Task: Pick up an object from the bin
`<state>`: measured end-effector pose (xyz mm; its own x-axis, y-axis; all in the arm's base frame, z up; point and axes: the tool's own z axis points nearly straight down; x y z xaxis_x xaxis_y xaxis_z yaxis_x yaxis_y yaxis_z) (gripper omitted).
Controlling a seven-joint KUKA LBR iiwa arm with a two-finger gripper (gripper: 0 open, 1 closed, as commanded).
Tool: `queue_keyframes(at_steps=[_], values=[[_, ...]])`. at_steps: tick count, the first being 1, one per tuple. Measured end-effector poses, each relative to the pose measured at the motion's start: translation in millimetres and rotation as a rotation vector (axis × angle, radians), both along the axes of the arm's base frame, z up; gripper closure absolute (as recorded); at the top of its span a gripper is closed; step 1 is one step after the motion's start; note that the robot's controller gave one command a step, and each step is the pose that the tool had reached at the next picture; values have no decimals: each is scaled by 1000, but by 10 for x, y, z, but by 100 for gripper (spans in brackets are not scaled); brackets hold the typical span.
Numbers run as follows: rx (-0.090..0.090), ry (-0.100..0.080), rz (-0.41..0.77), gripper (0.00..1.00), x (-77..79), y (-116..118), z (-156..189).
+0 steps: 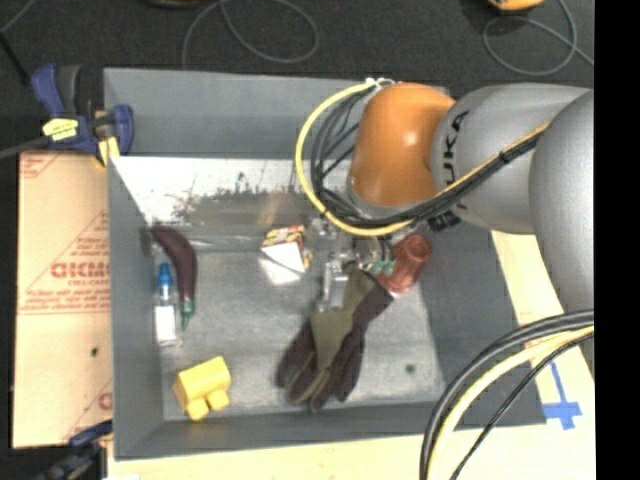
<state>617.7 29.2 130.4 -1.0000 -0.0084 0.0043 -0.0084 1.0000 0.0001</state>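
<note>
The grey metal two-finger gripper (335, 286) of the KUKA arm hangs at the centre of the grey metal bin (132, 348), directly above the wrist end of a dark, olive-and-purple fabric glove (325, 360). Its tip appears to meet the glove's cuff, though whether the gripper is open, closed or clamped on the fabric cannot be told from this angle. The glove lies flat on the bin floor, stretched on a diagonal from the gripper down to the lower centre of the frame, its fingers spread towards the near wall. Just right of the gripper, partly tucked under the arm, sits a reddish-brown rounded object (410, 256), close to the glove's cuff. Just left of the gripper lies a small white packet with orange and red printing (284, 252), apart from the glove. Above the gripper, the arm's smooth orange wrist cover (398, 153) and a loop of yellow and black cables (312, 173) reach in from the upper right of the frame. Well apart, along the bin's left side, a dark maroon curved object (178, 256) lies beside a clear tube with a blue cap (164, 303). In the lower left corner stands a yellow plastic block (203, 386), on its own.
</note>
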Motion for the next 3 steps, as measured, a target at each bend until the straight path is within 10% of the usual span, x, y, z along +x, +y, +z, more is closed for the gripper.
queue_keyframes(at_steps=[1, 2, 3], values=[[0, -6, 0, 0, 8, 0, 45], [0, -3, 131, 100, -281, -233, -593], [0, -3, 131, 100, -281, -233, -593]])
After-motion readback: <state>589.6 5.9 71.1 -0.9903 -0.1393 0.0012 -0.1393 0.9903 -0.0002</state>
